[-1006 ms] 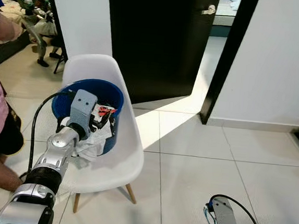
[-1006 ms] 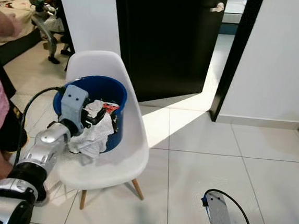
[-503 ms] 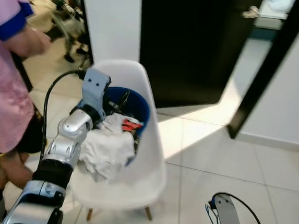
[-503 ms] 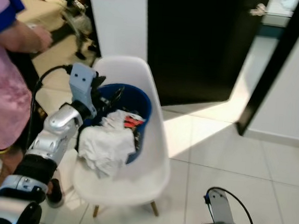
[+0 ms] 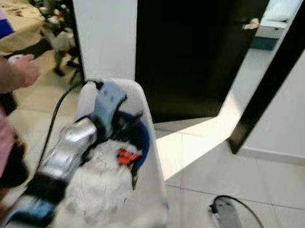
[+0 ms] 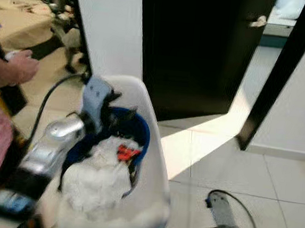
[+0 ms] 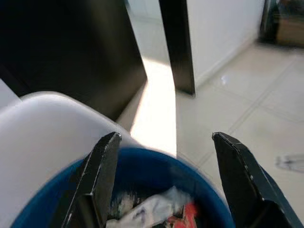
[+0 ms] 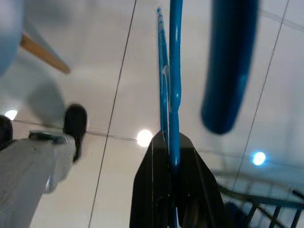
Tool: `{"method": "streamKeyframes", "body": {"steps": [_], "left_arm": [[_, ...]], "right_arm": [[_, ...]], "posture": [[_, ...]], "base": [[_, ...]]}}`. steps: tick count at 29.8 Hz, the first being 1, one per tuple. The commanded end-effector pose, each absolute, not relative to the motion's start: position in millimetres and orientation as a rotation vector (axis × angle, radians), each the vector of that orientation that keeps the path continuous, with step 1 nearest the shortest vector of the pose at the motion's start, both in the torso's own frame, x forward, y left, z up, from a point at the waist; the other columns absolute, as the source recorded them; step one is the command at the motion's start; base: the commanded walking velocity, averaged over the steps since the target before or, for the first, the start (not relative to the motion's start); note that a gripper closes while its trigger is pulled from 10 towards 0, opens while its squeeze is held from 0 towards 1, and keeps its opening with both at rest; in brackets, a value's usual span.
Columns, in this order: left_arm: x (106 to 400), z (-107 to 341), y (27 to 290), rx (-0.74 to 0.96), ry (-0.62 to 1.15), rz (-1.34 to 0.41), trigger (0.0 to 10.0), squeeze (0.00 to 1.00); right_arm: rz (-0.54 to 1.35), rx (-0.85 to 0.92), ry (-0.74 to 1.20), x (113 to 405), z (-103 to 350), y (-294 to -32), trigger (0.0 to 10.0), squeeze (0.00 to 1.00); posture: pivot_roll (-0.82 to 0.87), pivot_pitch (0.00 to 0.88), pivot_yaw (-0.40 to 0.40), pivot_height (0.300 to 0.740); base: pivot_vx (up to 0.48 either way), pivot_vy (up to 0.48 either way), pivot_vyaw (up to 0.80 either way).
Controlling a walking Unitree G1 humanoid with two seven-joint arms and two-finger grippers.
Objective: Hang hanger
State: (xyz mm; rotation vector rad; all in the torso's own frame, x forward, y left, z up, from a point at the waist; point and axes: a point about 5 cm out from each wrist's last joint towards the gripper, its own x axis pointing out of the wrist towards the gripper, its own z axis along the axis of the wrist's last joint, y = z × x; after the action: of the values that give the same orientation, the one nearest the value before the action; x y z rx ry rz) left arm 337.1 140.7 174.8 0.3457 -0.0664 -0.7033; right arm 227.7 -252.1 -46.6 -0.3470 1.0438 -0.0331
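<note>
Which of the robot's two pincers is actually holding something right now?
The right pincer, low at the robot's side above the floor: its fingers are pinched shut on a blue hanger. The left pincer is spread open above the blue bucket, gripping nothing.

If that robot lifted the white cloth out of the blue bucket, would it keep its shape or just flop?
It would probably flop: the white cloth lies crumpled and spills over the rim of the blue bucket, as soft fabric does. It likely weighs little for its bulk. It might drag the red item lying on it along. The left gripper, fingers open, hovers above the bucket.
</note>
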Motion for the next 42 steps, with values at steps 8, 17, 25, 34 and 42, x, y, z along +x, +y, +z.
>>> {"method": "streamKeyframes", "body": {"steps": [8, 17, 25, 34, 42], "left_arm": [[320.4, 157.0, 152.9, 0.57, 0.216, -0.821, 10.0, 0.0], [290.0, 145.1, 159.3, 0.661, 0.464, -1.008, 10.0, 0.0], [287.1, 149.4, 173.6, 0.784, 0.585, -0.987, 10.0, 0.0], [279.5, 142.4, 174.3, 0.794, 0.676, -0.996, 10.0, 0.0], [271.2, 112.9, 190.7, 0.782, 0.818, -0.932, 10.0, 0.0]], "right_arm": [[-0.031, -0.349, 1.08, 220.3, -50.1, -255.6, 10.0, 0.0], [-0.03, -0.356, 1.087, 220.3, -49.9, -256.1, 10.0, 0.0], [-0.032, -0.363, 1.088, 221.0, -49.7, -255.4, 10.0, 0.0], [-0.032, -0.368, 1.086, 222.1, -49.2, -254.9, 10.0, 0.0], [-0.022, -0.38, 1.094, 221.2, -49.7, -255.1, 10.0, 0.0]], "posture": [[-0.01, 0.0, -0.002, 0.74], [-0.02, 0.0, 0.002, 0.74], [-0.02, 0.0, 0.019, 0.74], [-0.01, 0.0, 0.018, 0.74], [0.0, 0.0, 0.003, 0.74]], "base": [[0.0, 0.0, -0.06], [0.0, 0.0, 0.0], [0.0, 0.0, 0.0], [0.0, 0.0, 0.0], [0.0, 0.0, 0.0]]}}
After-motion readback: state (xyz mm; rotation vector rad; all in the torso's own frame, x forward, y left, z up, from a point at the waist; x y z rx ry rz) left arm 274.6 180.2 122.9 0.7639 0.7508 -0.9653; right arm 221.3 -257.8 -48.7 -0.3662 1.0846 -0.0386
